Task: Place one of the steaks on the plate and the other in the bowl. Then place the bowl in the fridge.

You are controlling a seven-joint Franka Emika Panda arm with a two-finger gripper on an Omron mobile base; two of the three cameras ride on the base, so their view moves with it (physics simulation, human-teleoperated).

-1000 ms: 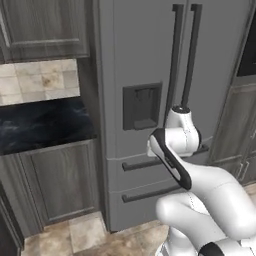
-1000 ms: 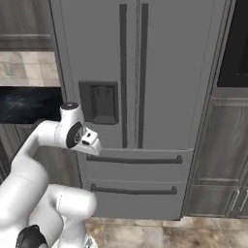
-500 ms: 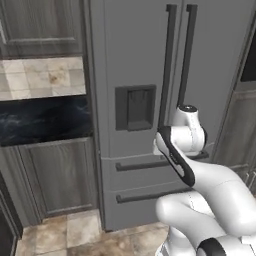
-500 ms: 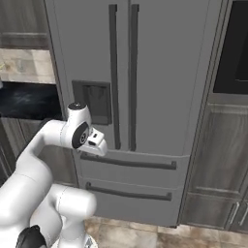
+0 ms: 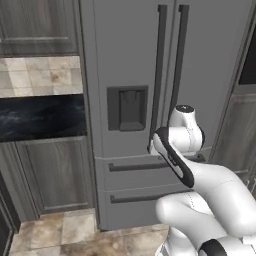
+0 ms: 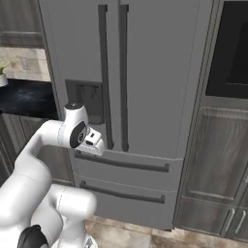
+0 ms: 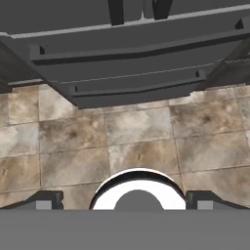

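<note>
While base views face the fridge [image 5: 130, 60], fingers [image 7: 46, 199] wide above floor tiles [image 7: 136, 132].

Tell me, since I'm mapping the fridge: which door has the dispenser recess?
The left door of the fridge; the dispenser is set into it, left of both vertical handles.

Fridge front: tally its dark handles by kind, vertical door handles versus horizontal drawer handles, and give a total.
Dark vertical door handles on the tall grey metal fridge: 2
Dark horizontal drawer handles: 2
Total: 4
</note>
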